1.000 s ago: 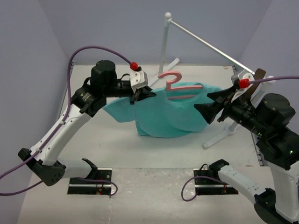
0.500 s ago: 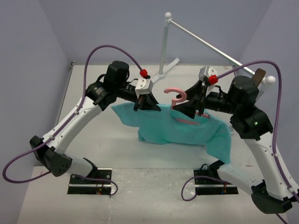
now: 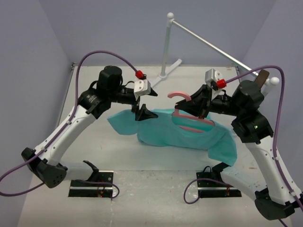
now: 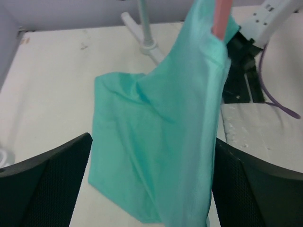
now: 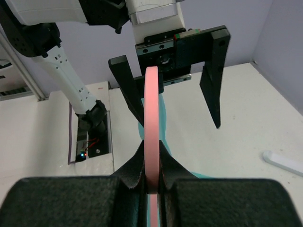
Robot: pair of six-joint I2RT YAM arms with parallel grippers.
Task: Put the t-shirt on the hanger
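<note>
The teal t-shirt [image 3: 163, 130] hangs from the pink hanger [image 3: 182, 98] and trails onto the table; the hanger's lower frame sits in the neck opening. My right gripper [image 3: 200, 101] is shut on the hanger's frame just below the hook. In the right wrist view the hanger [image 5: 151, 113] is a pink edge pinched between the two pads of the right gripper [image 5: 151, 172]. My left gripper [image 3: 147, 103] is open just left of the hook, holding nothing. In the left wrist view the t-shirt [image 4: 161, 142] hangs ahead of the wide-open left gripper [image 4: 151, 189], with the hanger [image 4: 221, 16] showing at the top.
A silver rail [image 3: 208, 45] with white ball ends runs across the back right on white stands. A brown and silver object [image 3: 262, 75] sits by its right end. The arms' base plates [image 3: 92, 187] lie at the near edge. Grey walls enclose the table.
The left gripper has opened and let go of the t-shirt, sinking slightly lower. The right gripper swung in from the right and shut on the hanger.
</note>
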